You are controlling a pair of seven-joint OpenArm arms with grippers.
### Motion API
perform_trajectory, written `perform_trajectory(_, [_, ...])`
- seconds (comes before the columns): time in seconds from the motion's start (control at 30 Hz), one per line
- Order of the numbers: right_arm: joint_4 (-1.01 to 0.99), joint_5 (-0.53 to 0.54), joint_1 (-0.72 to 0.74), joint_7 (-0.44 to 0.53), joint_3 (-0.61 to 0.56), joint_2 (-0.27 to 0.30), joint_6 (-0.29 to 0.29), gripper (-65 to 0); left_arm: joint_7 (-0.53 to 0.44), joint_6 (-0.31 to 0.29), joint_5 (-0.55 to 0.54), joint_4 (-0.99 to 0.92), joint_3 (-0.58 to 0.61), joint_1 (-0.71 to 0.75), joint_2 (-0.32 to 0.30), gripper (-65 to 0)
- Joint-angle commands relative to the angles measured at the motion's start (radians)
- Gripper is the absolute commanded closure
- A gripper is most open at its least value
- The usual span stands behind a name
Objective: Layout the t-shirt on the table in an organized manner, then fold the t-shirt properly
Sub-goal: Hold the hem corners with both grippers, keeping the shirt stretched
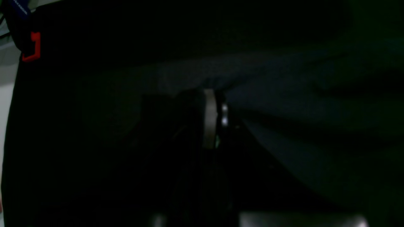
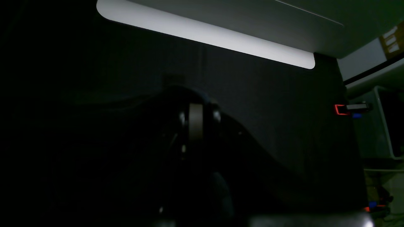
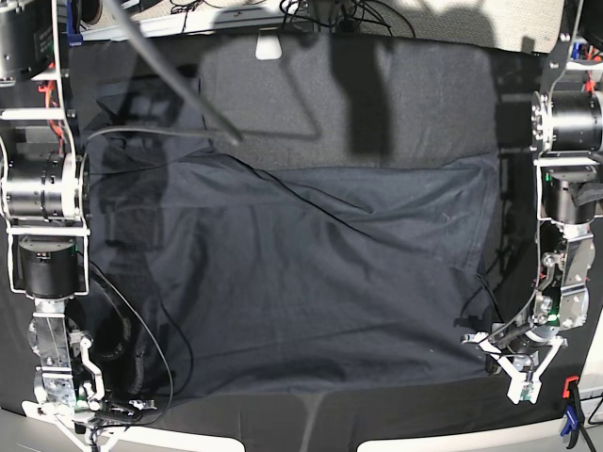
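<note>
In the base view, going from left to right, the right arm runs down the left edge of the picture. The right gripper (image 3: 104, 407) is raised above the near left corner of the table (image 3: 396, 94). Its jaws are closed. In the right wrist view, the right gripper (image 2: 195, 126) shows as a pale strip between dark jaw parts, with dark cloth bunched around it. Whether a fold of cloth is pinched there is too dark to tell. A thin black cable (image 3: 155, 311) loops from this arm across the left part of the shirt.

The t-shirt (image 3: 311, 273) lies spread wide over the middle of the table, mostly flat, with soft creases running across it. Its far edge is uneven, reaching farther back at the left. Its near edge lies close to the near rim of the table. Beyond it the black tablecloth is bare up to the far rim.

On the right, the left arm hangs down the right edge. The left gripper (image 3: 516, 369) is low beside the near right corner of the shirt, jaws closed. The left wrist view shows the left gripper (image 1: 214, 118) pressed at dark fabric, but a grip cannot be made out. A red and blue clamp (image 3: 570, 414) stands at the near right table corner.
</note>
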Motion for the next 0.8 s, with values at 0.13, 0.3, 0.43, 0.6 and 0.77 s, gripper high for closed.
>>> perform_trajectory(0.13, [0.017,-0.008,0.047,0.046,0.005,0.011,-0.022,-3.3,-0.051,0.004,-0.005,0.018,-0.005,-0.040,-0.011,0.0])
perform_trajectory(0.3, [0.017,-0.008,0.047,0.083,0.005,0.011,-0.022,-16.6,-0.101,0.005,-0.005,0.018,-0.005,-0.039,-0.011,-15.7])
perform_trajectory(0.43, [0.017,-0.008,0.047,0.101,0.005,0.011,-0.047,-16.6,-0.103,0.081,-0.004,0.018,-0.005,-0.039,-0.012,-20.9])
perform_trajectory(0.6, [0.017,-0.008,0.047,0.108,0.005,0.011,-0.069,-16.7,-0.102,0.087,-0.004,0.018,-0.005,-0.039,-0.014,-20.9])
perform_trajectory(0.77, [0.017,-0.008,0.047,0.108,0.005,0.011,-0.069,-16.7,-0.102,0.087,-0.005,0.018,-0.005,-0.039,-0.014,-20.9])
